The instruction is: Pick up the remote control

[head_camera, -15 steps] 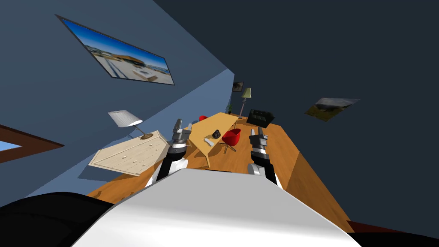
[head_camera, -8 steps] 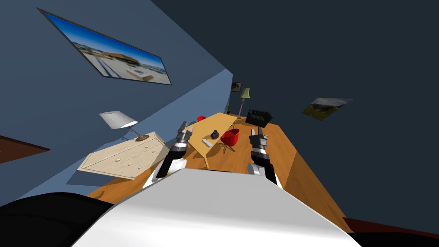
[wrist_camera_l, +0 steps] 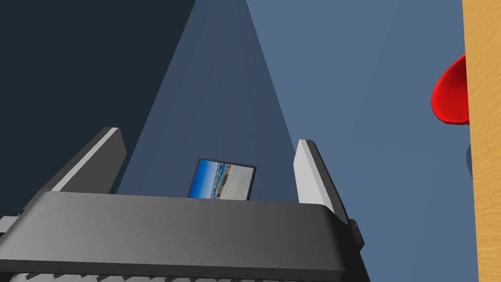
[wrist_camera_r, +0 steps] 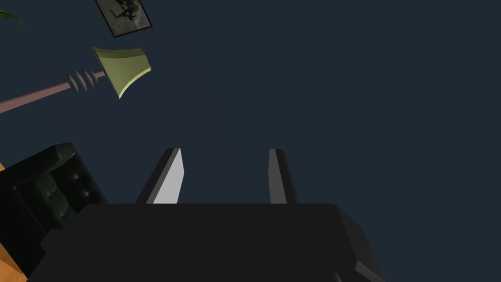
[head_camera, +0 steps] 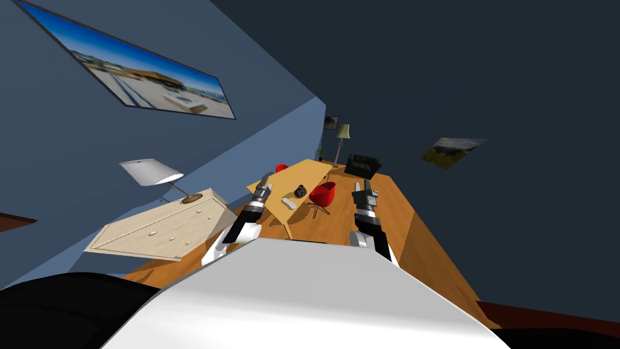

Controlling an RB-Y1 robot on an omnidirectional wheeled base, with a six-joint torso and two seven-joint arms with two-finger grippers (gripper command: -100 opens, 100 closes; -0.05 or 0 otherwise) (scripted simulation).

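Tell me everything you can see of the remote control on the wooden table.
The remote control is a small, pale grey, elongated bar lying flat on the wooden table, near its closer end. A dark lumpy object sits close by, just beyond it. The left gripper hovers beside the table, not touching the remote.

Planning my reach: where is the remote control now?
In the head view, the pale remote lies on the wooden table, beside a dark object, just right of the left pincer.
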